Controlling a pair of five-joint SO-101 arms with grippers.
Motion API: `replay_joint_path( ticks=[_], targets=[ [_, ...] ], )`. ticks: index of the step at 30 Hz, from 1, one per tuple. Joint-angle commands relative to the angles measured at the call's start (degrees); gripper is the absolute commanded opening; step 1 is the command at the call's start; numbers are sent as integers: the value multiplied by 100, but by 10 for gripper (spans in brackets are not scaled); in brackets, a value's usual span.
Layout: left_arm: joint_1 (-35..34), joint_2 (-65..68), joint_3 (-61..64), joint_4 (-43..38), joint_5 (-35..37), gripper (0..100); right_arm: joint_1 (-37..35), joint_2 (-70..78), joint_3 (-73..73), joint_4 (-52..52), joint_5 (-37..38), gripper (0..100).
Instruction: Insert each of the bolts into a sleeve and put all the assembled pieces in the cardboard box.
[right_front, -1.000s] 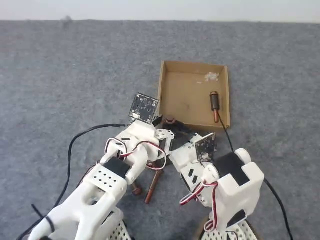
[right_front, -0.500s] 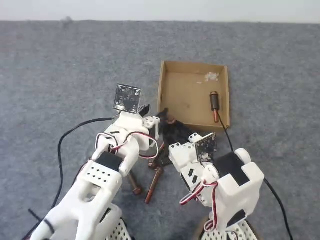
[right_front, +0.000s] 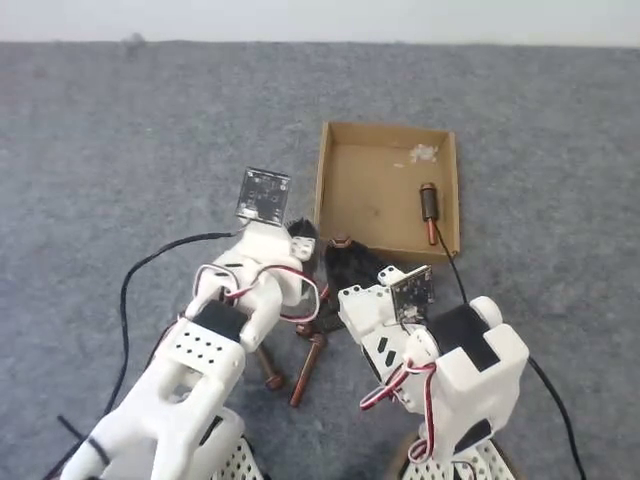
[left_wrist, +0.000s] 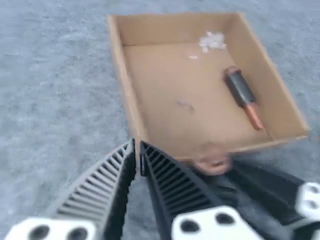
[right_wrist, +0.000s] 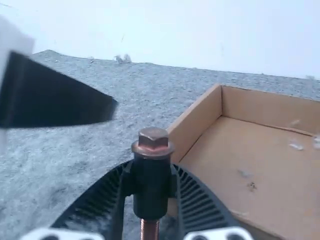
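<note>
The grey desk (right_front: 100, 150) has the cardboard box (right_front: 322, 180) near its middle. The left end effector (left_wrist: 138, 150) is pinched closed and empty, just outside the box's near wall. Beside it, the right end effector (right_wrist: 150, 172) squeezes a black sleeve (right_wrist: 150, 195) with a bolt (right_wrist: 152, 141) in it. I think it is best to lift the sleeve over the wall, go low, then let go softly.

The fingers (right_wrist: 100, 200) hold a sleeved bolt (right_wrist: 152, 150) upright beside the cardboard box (right_wrist: 197, 122).

I saw the grey felt-covered counter (right_front: 100, 150) carrying a shallow brown cardboard box (right_front: 321, 185) and loose copper-coloured bolts (right_front: 305, 370).
</note>
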Motion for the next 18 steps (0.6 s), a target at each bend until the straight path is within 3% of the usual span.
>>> replay_joint_path(
  ticks=[1, 7, 12, 18],
  targets=[
    [-730, -167, -295, -229, -88, 15, 198, -110, -97, -145, 79, 6],
    [-1837, -26, 321, -633, -18, 16, 224, -136, -70, -198, 79, 6],
    [-1996, -18, 848, -923, -325, 16, 215, -699, 273, -4, 79, 6],
    [-1996, -18, 857, -923, -369, 17, 382, -1912, 484, 1297, 79, 6]
  ],
)
